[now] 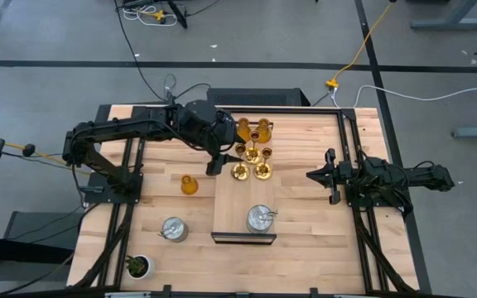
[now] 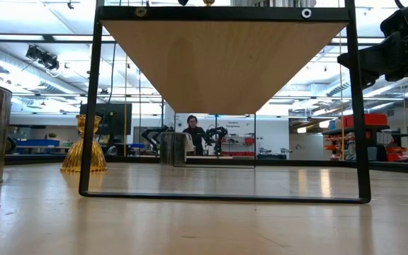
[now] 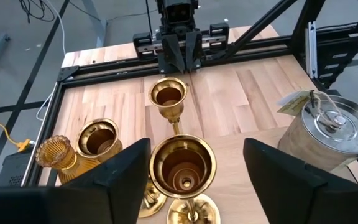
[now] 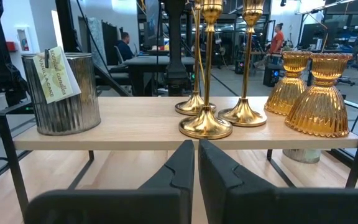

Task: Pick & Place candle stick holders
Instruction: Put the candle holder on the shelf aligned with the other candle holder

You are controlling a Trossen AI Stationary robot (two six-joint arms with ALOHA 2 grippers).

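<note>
Three gold thin-stemmed candle stick holders (image 1: 252,164) stand on their round bases on a raised wooden shelf (image 1: 230,207), beside two amber bell-shaped ones (image 1: 253,129). My left gripper (image 3: 197,177) hovers open over the shelf's left side, its fingers on either side of the nearest gold holder's cup (image 3: 182,165) without touching it. A squat silver holder (image 3: 328,134) stands on the shelf's near end. On the table are another silver holder (image 1: 173,229) and an amber one (image 1: 189,185). My right gripper (image 4: 196,168) waits shut at the table's right side.
The shelf stands on a black metal frame (image 2: 222,195), with open space beneath it. A small green potted plant (image 1: 137,266) sits at the table's near left corner. Black rails (image 1: 350,157) run along both sides of the table. People show in the room beyond.
</note>
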